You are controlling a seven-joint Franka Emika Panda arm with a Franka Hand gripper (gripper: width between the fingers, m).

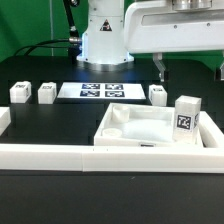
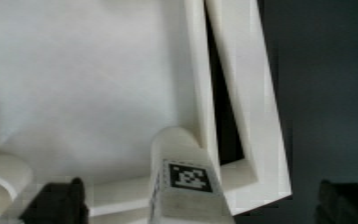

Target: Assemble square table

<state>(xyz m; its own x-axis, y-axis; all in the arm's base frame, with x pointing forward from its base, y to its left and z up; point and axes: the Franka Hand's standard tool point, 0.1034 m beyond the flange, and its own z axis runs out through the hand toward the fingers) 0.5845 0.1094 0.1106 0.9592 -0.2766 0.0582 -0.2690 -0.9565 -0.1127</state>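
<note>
The white square table top (image 1: 128,127) lies near the front at the exterior view's right, rim up. One tagged white leg block (image 1: 187,114) stands upright at its right corner. My gripper (image 1: 191,68) hangs above that leg, jaws wide open and holding nothing. In the wrist view the leg (image 2: 190,178) stands between my dark fingertips (image 2: 60,202) with a gap on each side of it, over the top's inner face (image 2: 87,90) beside its rim (image 2: 240,90). Three more leg blocks lie on the table: two at the left (image 1: 20,93) (image 1: 47,93), one near the middle (image 1: 157,94).
The marker board (image 1: 100,91) lies flat in front of the robot base (image 1: 100,40). A long low white border wall (image 1: 40,155) runs along the front edge. A round socket (image 2: 2,180) shows in the top's inner corner.
</note>
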